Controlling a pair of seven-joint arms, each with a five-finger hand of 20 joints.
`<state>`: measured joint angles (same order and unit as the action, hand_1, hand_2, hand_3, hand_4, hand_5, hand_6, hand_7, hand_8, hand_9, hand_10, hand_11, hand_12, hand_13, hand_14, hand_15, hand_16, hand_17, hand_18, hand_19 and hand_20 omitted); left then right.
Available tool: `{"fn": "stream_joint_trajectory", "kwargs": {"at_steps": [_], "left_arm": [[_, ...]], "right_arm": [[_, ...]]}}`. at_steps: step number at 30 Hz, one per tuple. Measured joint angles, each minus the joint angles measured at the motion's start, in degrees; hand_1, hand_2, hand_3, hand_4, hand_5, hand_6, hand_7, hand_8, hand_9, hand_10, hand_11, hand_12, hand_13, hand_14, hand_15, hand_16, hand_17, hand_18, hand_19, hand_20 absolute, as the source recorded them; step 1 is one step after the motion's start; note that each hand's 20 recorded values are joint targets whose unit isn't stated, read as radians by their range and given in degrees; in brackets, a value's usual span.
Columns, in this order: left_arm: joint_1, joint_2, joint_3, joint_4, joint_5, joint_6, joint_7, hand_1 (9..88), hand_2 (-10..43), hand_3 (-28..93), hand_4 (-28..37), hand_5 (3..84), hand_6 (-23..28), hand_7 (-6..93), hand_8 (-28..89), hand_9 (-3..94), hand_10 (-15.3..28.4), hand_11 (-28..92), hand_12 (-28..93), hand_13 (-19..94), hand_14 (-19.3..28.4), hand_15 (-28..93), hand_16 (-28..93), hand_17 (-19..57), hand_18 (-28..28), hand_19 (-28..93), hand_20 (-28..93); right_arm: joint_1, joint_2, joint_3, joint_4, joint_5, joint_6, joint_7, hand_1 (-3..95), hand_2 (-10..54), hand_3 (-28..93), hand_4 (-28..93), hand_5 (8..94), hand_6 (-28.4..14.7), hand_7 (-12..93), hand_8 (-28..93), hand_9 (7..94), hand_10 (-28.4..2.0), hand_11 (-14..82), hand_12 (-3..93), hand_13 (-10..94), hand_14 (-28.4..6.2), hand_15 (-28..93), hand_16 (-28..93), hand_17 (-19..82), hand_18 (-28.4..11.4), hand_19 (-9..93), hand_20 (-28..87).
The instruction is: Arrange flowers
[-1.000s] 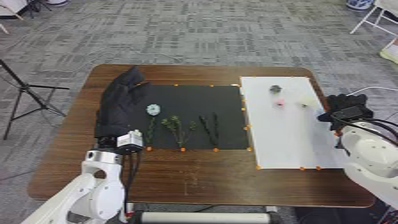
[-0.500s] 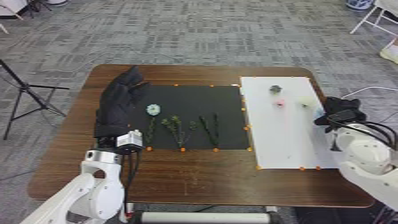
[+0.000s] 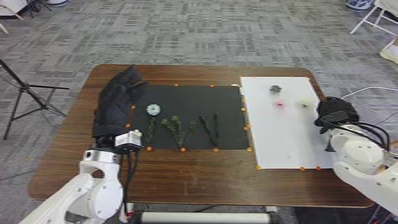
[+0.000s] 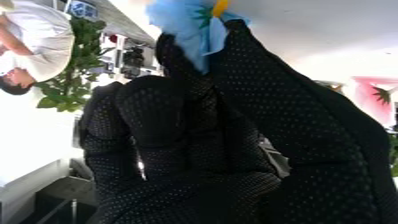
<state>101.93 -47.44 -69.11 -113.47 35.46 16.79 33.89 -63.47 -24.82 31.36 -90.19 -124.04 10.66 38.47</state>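
My right hand [image 3: 336,111] is at the right edge of the white board [image 3: 282,137]. In the right wrist view the hand [image 4: 209,165] pinches a light blue flower [image 4: 180,19] between its thumb and a finger. A pink flower [image 4: 378,95] stands farther off there. On the board lie a dark grey flower [image 3: 275,89], a pink flower [image 3: 280,103] and a pale yellow flower [image 3: 305,103]. The black mat [image 3: 182,93] bears a pale blue flower [image 3: 153,109] on a stem, a leafy green sprig [image 3: 181,132] and dark stems [image 3: 215,129]. My left hand [image 3: 115,100] is held up with straight fingers along the mat's left side.
Orange markers line the edges of mat and board on the brown table [image 3: 200,177]. A black tripod [image 3: 27,90] stands on the floor to the left, and a white cable [image 3: 373,88] runs beyond the table's right edge.
My right hand has shifted a little to the left, in toward the white board. The left hand and the things on the mat and board have kept their places.
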Motion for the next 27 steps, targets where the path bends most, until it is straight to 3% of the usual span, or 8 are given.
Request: {"fn": "stream_joint_trajectory", "kwargs": {"at_steps": [6,10,14,21,27], "left_arm": [[-0.12,0.16,-0.03,-0.01,0.00,0.01,0.00,29.1,-3.0,70,-23.4,32.3,1.9,24.5,-10,27.4,12.3,29,20,25,14.5,38,5,-8.0,20.1,41,18],[-0.07,0.56,-0.45,-0.23,0.05,0.04,0.00,29.1,-3.0,70,-23.4,32.3,2.0,24.4,-10,27.4,12.1,29,20,25,14.5,38,5,-7.9,20.1,41,18],[0.33,0.88,-1.26,-0.74,0.06,0.20,0.03,29.1,-2.9,70,-23.4,32.3,1.9,24.5,-10,27.4,12.1,29,20,25,14.5,38,5,-8.0,20.1,41,18],[1.36,1.37,-2.45,-1.24,0.11,0.85,0.11,29.0,-3.1,71,-23.3,32.4,2.1,24.4,-10,27.5,12.2,29,20,25,14.7,39,5,-7.6,20.3,42,18],[1.56,2.31,-2.77,-1.34,0.11,1.27,0.58,29.0,-3.1,71,-23.3,32.4,2.0,24.4,-10,27.5,12.3,29,20,25,14.6,39,5,-7.5,20.4,42,19]], "right_arm": [[-1.54,0.58,1.87,-2.52,-0.33,2.10,-0.75,49.5,-9.5,85,-18,70.0,0.7,50,9,81.1,-6.7,28.4,56.6,71,-3.7,66,43,35,-18.8,81,48],[0.35,0.82,-0.29,-5.34,-1.34,7.98,-1.47,49.8,-9.5,85,-19,70.2,0.6,50,9,81.3,-6.6,28.0,56.8,71,-3.6,66,43,35,-18.8,81,48],[8.14,-0.41,-8.26,-6.73,-1.96,13.79,-3.16,50.0,-9.5,85,-19,70.2,0.6,49,9,81.4,-6.6,27.6,56.9,71,-3.5,66,44,35,-18.8,81,48],[19.25,-8.68,-14.14,-6.15,-0.59,14.92,-9.84,50.1,-9.5,85,-19,70.2,0.7,49,9,81.5,-6.6,26.9,57.3,71,-3.1,65,44,35,-18.7,81,48],[28.20,-19.16,-23.07,-1.39,0.45,14.93,-10.91,50.0,-9.5,85,-20,70.1,0.8,49,9,81.7,-6.4,26.4,57.4,71,-3.0,65,44,35,-18.7,81,49]]}}
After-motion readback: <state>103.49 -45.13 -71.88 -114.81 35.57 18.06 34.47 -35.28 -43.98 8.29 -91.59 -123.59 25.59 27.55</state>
